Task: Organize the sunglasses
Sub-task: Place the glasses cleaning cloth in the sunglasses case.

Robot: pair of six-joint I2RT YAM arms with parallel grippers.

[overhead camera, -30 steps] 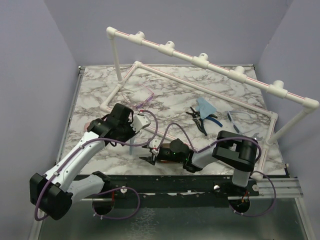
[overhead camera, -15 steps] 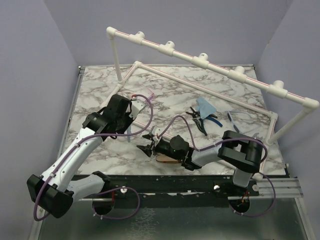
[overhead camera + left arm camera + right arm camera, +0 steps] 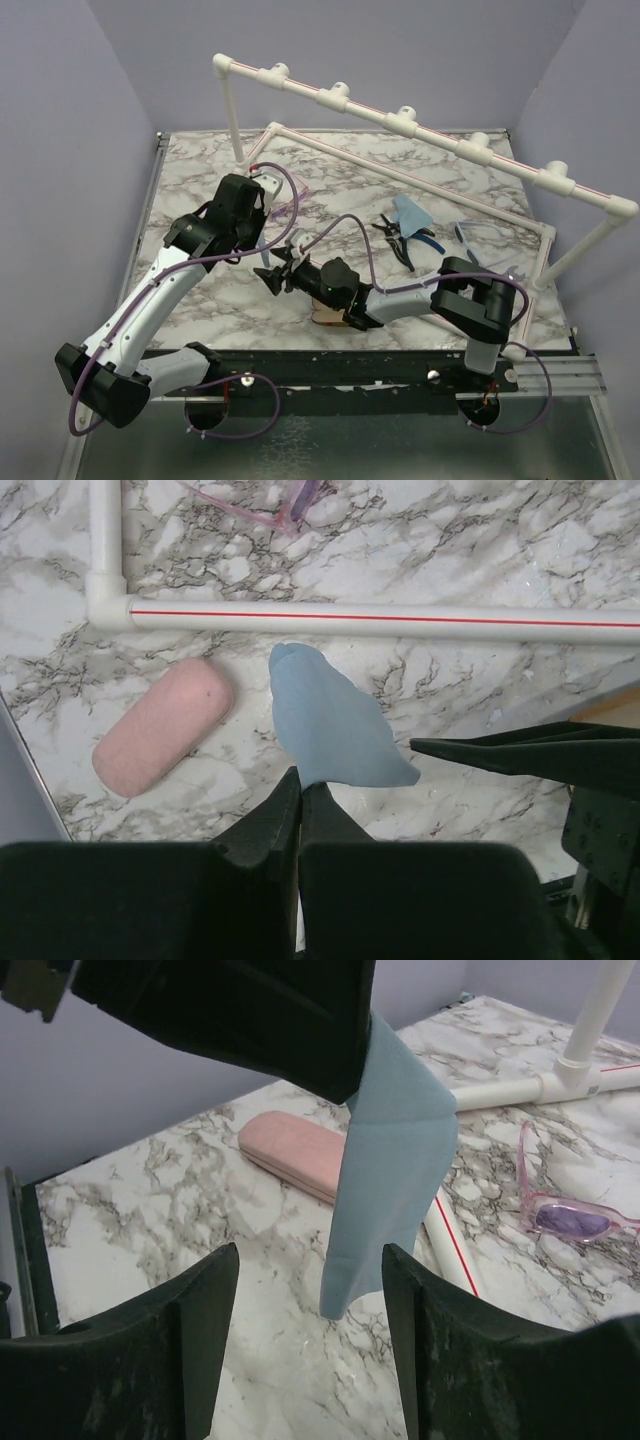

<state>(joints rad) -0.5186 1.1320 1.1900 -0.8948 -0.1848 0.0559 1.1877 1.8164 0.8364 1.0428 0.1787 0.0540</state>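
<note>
The pink-purple sunglasses lie on the marble beside the white pipe base, also seen in the left wrist view and the top view. The blue sunglasses lie at the far right. My left gripper is shut on a light blue cloth and holds it hanging above the table. My right gripper is open, its fingers either side of the lower end of the cloth without touching it. In the top view it sits just below the left gripper.
A pink case lies left of the cloth, by the pipe frame. A brown case lies near the front edge under the right arm. Black-and-blue pliers and a second blue cloth lie at centre right.
My left gripper has risen and moved back with the cloth. My right gripper has moved left and away from the front edge, uncovering the brown case, and now brackets the cloth's lower end.
</note>
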